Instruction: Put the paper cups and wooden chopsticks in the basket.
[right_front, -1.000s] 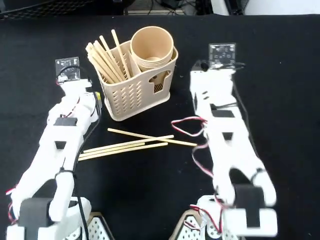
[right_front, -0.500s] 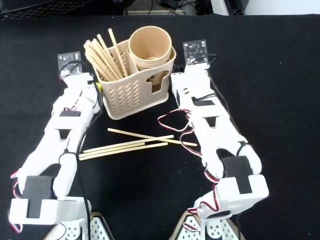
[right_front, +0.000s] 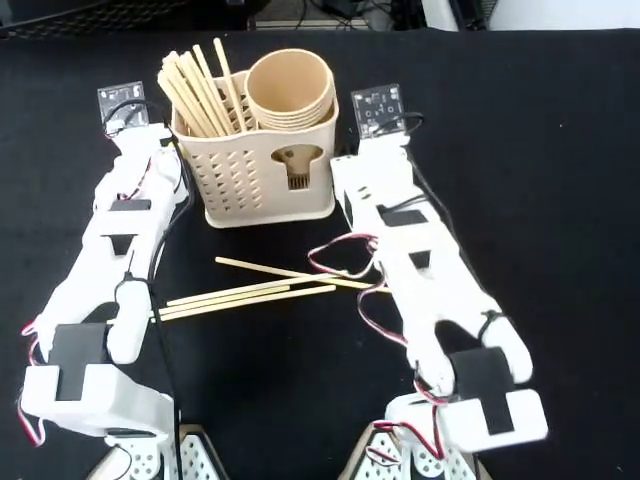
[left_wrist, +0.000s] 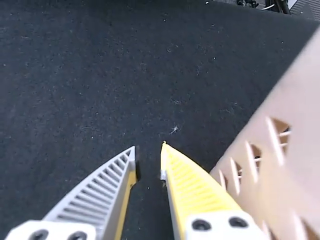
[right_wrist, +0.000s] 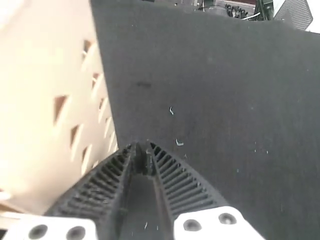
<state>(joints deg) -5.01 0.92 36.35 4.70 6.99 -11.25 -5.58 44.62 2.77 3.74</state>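
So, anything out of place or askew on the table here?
Yes: a few loose chopsticks lie flat on the black table in front of the basket, one crossing the others at an angle. The other chopsticks and the paper cups stand in the basket.

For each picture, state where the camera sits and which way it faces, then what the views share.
High view: fixed above, looking down on the table, basket, loose chopsticks, left arm and right arm.
Left wrist view: on the left wrist, facing past the left gripper to the table; basket beside it.
Right wrist view: on the right wrist, facing past the right gripper; basket beside it.
Shared: basket and table.
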